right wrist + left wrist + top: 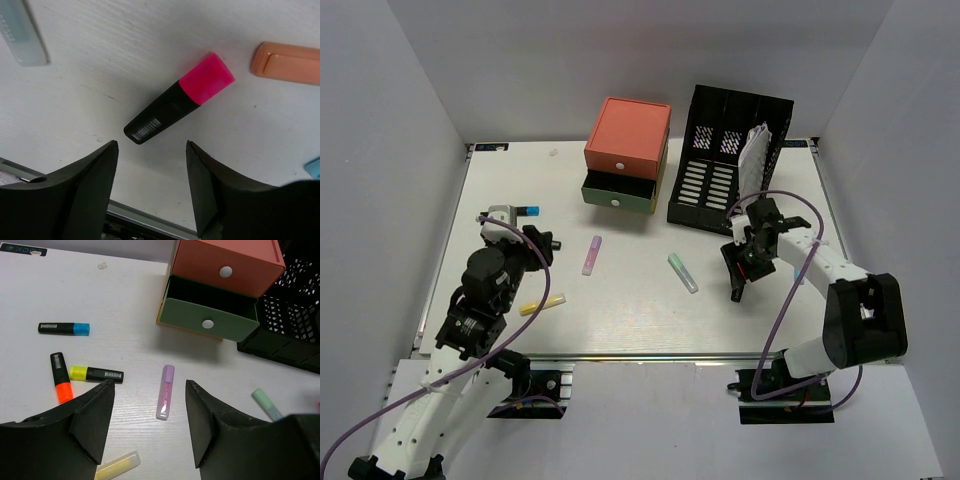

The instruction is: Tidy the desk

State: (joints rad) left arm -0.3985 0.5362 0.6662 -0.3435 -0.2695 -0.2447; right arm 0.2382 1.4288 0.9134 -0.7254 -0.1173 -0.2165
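Observation:
The white desk (pixel 630 325) carries scattered highlighters. My left gripper (pixel 542 241) hangs open over its left side with nothing between the fingers. In the left wrist view the left gripper (pixel 150 384) is well away from a purple highlighter (pixel 166 391); a pale yellow one (pixel 117 466) lies by the left finger. My right gripper (pixel 737 278) stands open and empty at the right. In the right wrist view the right gripper (pixel 151 144) is just short of a black highlighter with a pink cap (pixel 180 98), which lies flat on the desk (pixel 100 75).
A two-drawer box (pixel 626 152) stands at the back, its green drawer (pixel 209 320) pulled open. A black file rack (pixel 725 160) is beside it. Yellow-black (pixel 95 373), orange-black (pixel 61 376) and blue-black markers (pixel 64 328), a green highlighter (pixel 683 272) and a peach item (pixel 287 62) lie about.

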